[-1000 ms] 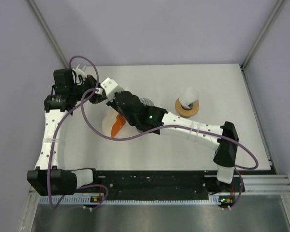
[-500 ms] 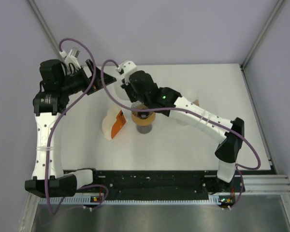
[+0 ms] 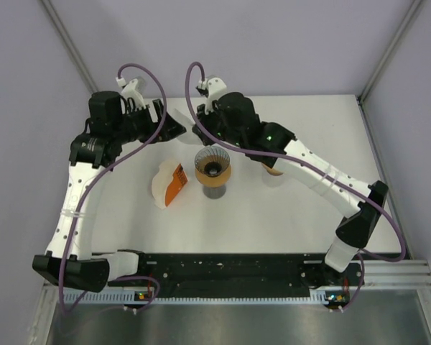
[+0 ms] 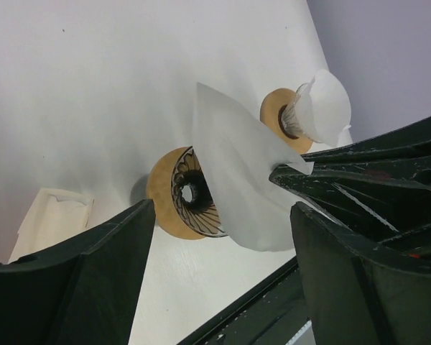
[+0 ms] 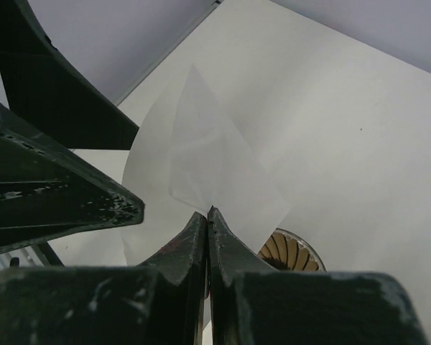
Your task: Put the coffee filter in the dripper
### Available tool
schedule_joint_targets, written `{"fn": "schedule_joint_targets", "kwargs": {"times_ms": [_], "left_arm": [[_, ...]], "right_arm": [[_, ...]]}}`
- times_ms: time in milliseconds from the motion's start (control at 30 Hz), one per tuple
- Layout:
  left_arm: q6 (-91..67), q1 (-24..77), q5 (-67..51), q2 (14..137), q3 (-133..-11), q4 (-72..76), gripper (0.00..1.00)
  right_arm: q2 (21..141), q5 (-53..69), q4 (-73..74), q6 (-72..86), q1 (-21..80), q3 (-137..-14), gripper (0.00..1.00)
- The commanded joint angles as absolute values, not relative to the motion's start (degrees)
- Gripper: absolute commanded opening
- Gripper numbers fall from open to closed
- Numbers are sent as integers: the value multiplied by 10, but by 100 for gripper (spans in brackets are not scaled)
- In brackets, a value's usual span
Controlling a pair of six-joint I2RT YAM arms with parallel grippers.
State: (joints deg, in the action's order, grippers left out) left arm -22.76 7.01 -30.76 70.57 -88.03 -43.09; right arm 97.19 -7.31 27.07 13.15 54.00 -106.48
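The right claw [image 5: 207,215] was closed tight, its two fingers pressed together on the bottom corner of a white paper coffee filter [image 5: 201,147]. The filter fanned up and away from the fingertips, partly unfolded and off the table.

The left claw [image 4: 221,212] stood wide open and held nothing. The filter hung in the gap between its two fingers, clear of one of them. Whether it brushed the other finger could not be told, since the edges overlapped in both wrist views. The tips of the two claws were close together, almost nose to nose.

The dripper [image 3: 212,169], a ribbed glass cone in a wooden collar, stood upright on the white table [image 3: 309,129], below the right claw and a little nearer the arm bases. The filter was above it and not inside it.

A second dripper [image 4: 281,115] with a crumpled filter already in it stood farther off, past the first one as the left claw looked at it. A white and orange filter pack [image 3: 167,185] lay flat on the table below the left claw, just beside the first dripper.
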Motion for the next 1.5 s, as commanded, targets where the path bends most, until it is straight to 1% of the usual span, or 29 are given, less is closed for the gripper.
{"fn": "schedule_joint_targets", "kwargs": {"times_ms": [0, 100, 200, 267, 333, 367, 400, 567, 633, 700, 733, 767, 833, 867, 933, 1000, 1100, 1233, 1400, 1467], "left_arm": [[-223, 88, -282, 716, -875, -389, 72], [-221, 90, -273, 719, -861, -387, 54], [-218, 98, -278, 720, -848, -384, 41], [-214, 111, -278, 722, -842, -384, 27], [-210, 119, -277, 725, -840, -386, 16], [-207, 120, -276, 726, -839, -388, 12], [-205, 121, -274, 727, -839, -390, 9], [-203, 121, -271, 729, -840, -390, 9], [-203, 121, -272, 733, -844, -390, 0], [-197, 124, -268, 733, -849, -390, 0], [-191, 131, -262, 732, -853, -391, 0], [-187, 141, -252, 729, -856, -395, 0], [-185, 158, -249, 728, -865, -402, 0], [-187, 162, -250, 729, -867, -405, 0], [-190, 163, -239, 730, -871, -410, 0], [-187, 162, -226, 731, -873, -413, 0], [-186, 162, -219, 729, -880, -416, 0], [-177, 162, -193, 729, -898, -425, 0], [-185, 162, -200, 734, -901, -422, 0], [-180, 162, -198, 735, -902, -423, 0]], "right_arm": [[947, -41, 236, 152, 543, -1049, 0], [933, -41, 218, 151, 543, -1030, 0], [921, -51, 200, 147, 543, -1015, 0], [922, -47, 193, 142, 543, -1013, 0], [924, -45, 188, 140, 543, -1013, 0], [923, -50, 188, 136, 543, -1013, 0], [923, -57, 189, 134, 543, -1012, 0], [917, -59, 181, 128, 544, -1001, 0], [915, -63, 178, 127, 543, -998, 0], [914, -88, 178, 121, 543, -997, 0], [914, -108, 178, 122, 543, -996, 4], [917, -130, 177, 122, 543, -996, 17], [925, -150, 160, 119, 545, -999, 34], [931, -155, 156, 113, 548, -1004, 39], [948, -179, 156, 96, 562, -1024, 46], [969, -216, 160, 69, 578, -1043, 49], [991, -238, 179, 66, 582, -1062, 50], [994, -264, 185, 69, 585, -1055, 50], [1003, -324, 186, 69, 595, -1048, 50], [1004, -359, 185, 67, 596, -1040, 47]]}}
